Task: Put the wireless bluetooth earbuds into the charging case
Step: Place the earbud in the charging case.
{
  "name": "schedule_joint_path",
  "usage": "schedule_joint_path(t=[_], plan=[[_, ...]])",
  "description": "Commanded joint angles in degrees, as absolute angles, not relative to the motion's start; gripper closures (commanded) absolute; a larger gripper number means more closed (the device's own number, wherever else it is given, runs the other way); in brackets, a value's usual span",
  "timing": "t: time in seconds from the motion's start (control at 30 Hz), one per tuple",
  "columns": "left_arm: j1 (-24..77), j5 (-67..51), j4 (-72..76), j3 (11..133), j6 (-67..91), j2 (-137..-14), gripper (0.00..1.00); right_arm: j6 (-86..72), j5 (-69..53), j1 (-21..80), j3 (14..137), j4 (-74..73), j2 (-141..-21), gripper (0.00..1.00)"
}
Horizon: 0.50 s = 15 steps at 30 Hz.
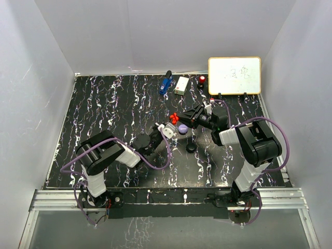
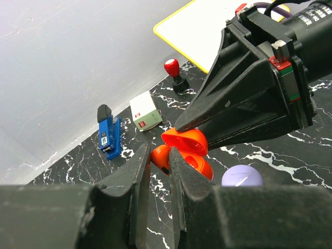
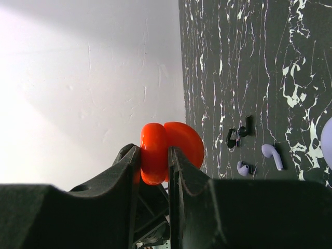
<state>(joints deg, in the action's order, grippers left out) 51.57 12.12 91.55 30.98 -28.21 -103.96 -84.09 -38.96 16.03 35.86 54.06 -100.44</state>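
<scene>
While right claw (image 3: pixel 154 151) clamps red case (image 3: pixel 182 142), whiteboard (image 1: pixel 234 75) scrawl illegible, box (image 2: pixel 144 112) label blurred

The black, white-veined counter (image 1: pixel 104 109) carries a blue device (image 1: pixel 165 83), a white box (image 1: pixel 181 85) and a red-capped knob (image 1: pixel 202 80) along its far edge, with a whiteboard (image 1: pixel 234 75) far right. Near the middle lie a lavender case (image 1: pixel 182 128), a black case (image 1: pixel 191 148), and lavender earbuds (image 3: pixel 272 155) beside black earbuds (image 3: pixel 238 134).

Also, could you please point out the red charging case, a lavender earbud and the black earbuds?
red charging case (image 3: pixel 187 142), right wrist view, on its rounded shell
lavender earbud (image 3: pixel 270 152), right wrist view, on its head
black earbuds (image 3: pixel 232 138), right wrist view, on the left bud
</scene>
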Motion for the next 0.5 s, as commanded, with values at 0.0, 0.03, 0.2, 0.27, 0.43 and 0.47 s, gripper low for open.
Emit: schedule_joint_path(t=[0.0, 0.03, 0.2, 0.27, 0.43, 0.47], plan=[[52.1, 12.8, 97.7, 31.8, -29.0, -104.5, 1.00, -84.1, -39.2, 15.9, 36.7, 58.0, -98.5, 1.00], [52.2, 12.8, 98.1, 31.9, -29.1, -104.7, 1.00, -84.1, -39.2, 16.0, 36.6, 58.0, -98.5, 1.00], [52.4, 13.3, 98.9, 32.1, -29.5, -104.8, 1.00, -84.1, -39.3, 15.9, 36.6, 58.1, -98.6, 1.00], [52.5, 13.3, 99.3, 32.1, -29.7, -104.7, 1.00, -84.0, -39.3, 15.9, 36.6, 58.0, -98.7, 1.00], [52.9, 13.6, 99.0, 32.1, -30.3, -103.5, 1.00, -83.9, -39.2, 16.0, 36.5, 57.9, -98.9, 1.00], [53.0, 13.8, 98.9, 32.0, -30.5, -103.1, 1.00, -83.9, -39.2, 16.0, 36.5, 58.0, -99.1, 1.00]])
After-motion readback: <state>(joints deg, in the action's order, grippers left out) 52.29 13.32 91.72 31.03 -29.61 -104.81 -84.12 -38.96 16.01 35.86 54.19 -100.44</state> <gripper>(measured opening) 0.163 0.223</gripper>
